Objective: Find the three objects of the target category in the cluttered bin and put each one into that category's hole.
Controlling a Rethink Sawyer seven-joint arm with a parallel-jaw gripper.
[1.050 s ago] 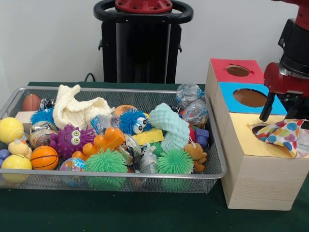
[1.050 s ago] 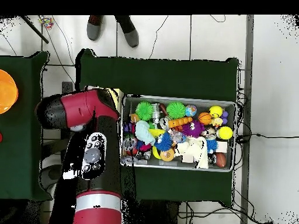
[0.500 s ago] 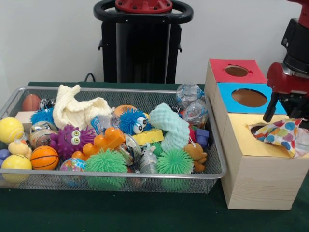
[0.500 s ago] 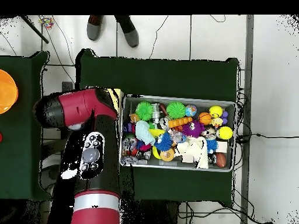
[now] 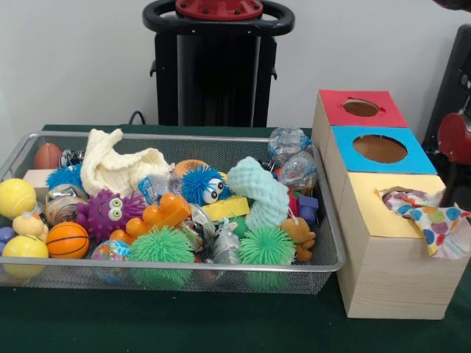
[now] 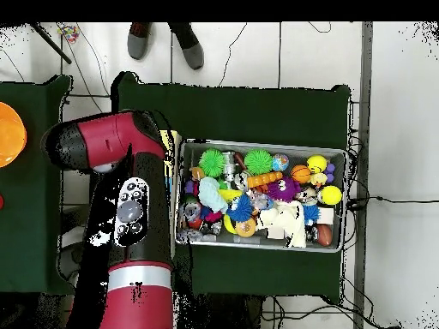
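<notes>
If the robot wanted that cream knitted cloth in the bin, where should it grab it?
Probably the raised fold at the cream knitted cloth's upper left end, coming straight down from above. That peak stands clear above the neighbouring toys, so a pinch there should gather fabric alone.

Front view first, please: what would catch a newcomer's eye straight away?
Probably the wire mesh bin, heaped with bright toys such as a purple spiky creature and a cream knitted cloth. Beside it stands a wooden box with red, blue and yellow tops; a polka-dot cloth hangs from the yellow hole.
</notes>
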